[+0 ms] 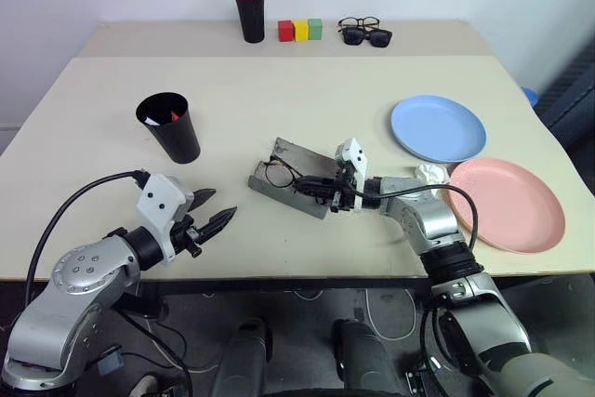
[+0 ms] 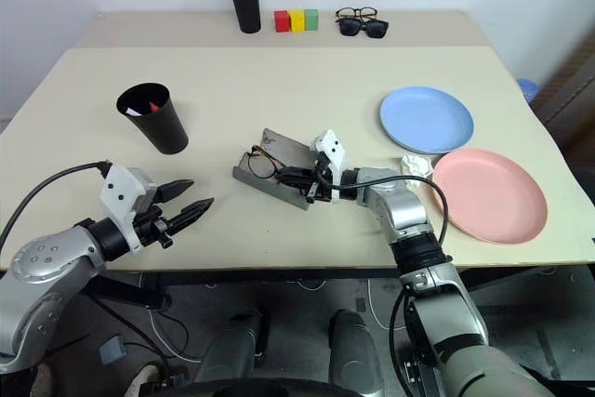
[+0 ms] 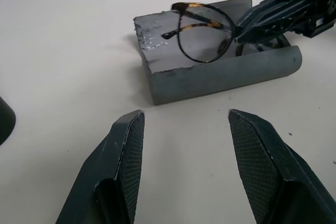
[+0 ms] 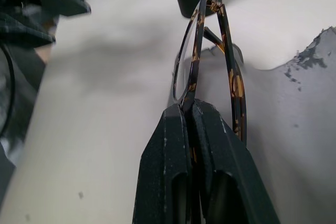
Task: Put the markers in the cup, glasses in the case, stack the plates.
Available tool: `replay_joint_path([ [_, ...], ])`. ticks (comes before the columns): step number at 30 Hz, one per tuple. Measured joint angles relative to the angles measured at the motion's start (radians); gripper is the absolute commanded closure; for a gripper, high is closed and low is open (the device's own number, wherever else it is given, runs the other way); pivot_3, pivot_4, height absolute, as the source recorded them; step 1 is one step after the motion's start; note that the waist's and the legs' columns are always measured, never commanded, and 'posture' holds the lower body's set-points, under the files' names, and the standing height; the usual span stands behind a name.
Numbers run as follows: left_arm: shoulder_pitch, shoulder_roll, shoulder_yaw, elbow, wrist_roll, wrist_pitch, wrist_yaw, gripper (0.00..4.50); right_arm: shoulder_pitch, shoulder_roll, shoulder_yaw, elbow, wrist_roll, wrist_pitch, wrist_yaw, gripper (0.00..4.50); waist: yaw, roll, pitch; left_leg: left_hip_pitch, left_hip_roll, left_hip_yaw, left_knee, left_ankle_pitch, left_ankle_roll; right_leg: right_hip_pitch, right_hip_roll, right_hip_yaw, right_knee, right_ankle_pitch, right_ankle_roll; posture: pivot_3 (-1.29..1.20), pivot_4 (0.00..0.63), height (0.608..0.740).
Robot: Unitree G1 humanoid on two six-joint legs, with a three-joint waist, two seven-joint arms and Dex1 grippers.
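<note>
Clearly the glasses step is in hand. At the desk's left, near its front edge, the left gripper [image 1: 216, 211] hovers with its jaws apart and nothing between them, pointing toward the middle. Just behind it the cup [image 1: 170, 125] stands upright; something red and something white lie inside, probably the markers, though the view into the cup is too poor to be sure.

At mid-desk, toward the front edge, the case [image 3: 220, 74] lies open. The right gripper [image 2: 296, 177] reaches in from the right with its jaws clamped on the frame of the glasses [image 3: 202, 32], holding them on edge over the case's trough, one lens standing by the low front wall. They seem only partly seated.

Toward the right edge the blue plate [image 1: 438, 128] and the pink plate [image 1: 507, 203] lie side by side, not yet stacked, a crumpled white scrap [image 1: 431, 175] between them.

Next, I judge, the right gripper should lower the glasses flat into the trough before letting go, or the frame may tip out over the low front wall.
</note>
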Motion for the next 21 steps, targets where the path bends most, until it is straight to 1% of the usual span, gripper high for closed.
replay_joint_path([
  [10,-0.005,-0.005,-0.007,-0.001,0.0,0.001,0.003,1.93,-0.107,-0.054,0.038,0.174,-0.09,-0.201,0.094,4.48,0.002,0.0,0.0,0.001,0.0,0.0,0.0,0.0,0.0,0.002,0.0,0.0,0.0,0.0,0.0,0.0,0.15,0.74],
  [13,-0.006,-0.008,-0.008,-0.002,-0.002,0.002,0.003,1.93,-0.142,-0.066,0.045,0.226,-0.115,-0.212,0.108,3.52,0.002,0.0,0.0,0.001,0.0,0.0,0.0,0.0,0.0,0.002,0.0,0.0,0.0,0.0,0.0,0.0,0.15,0.74],
  [16,-0.005,-0.008,-0.008,-0.002,-0.007,0.002,0.002,1.93,-0.143,-0.081,0.045,0.251,-0.13,-0.204,0.114,2.03,0.001,0.0,0.0,0.001,0.0,0.0,0.0,0.0,0.0,0.002,0.0,0.0,-0.001,0.0,0.0,0.0,0.15,0.74],
  [17,-0.005,-0.008,-0.008,-0.002,-0.009,0.002,0.002,1.93,-0.143,-0.081,0.045,0.251,-0.131,-0.204,0.114,1.46,0.0,0.0,0.0,0.001,0.0,0.0,-0.001,0.0,0.0,0.001,0.0,0.0,-0.001,0.0,0.0,0.0,0.15,0.74],
  [19,-0.006,-0.008,-0.008,-0.002,-0.011,0.002,0.001,1.93,-0.141,-0.081,0.04,0.25,-0.13,-0.2,0.109,0.54,-0.003,0.0,0.0,0.001,0.0,0.0,-0.002,0.0,0.0,0.001,0.0,0.0,-0.001,0.0,0.0,0.0,0.15,0.74],
  [21,-0.015,-0.008,-0.007,-0.002,-0.019,0.003,0.0,1.93,-0.129,-0.081,0.022,0.229,-0.114,-0.17,0.106,0.54,-0.001,0.0,0.0,0.001,0.0,0.0,-0.002,0.0,0.0,0.0,0.0,0.0,-0.001,0.0,0.0,0.0,0.15,0.74],
])
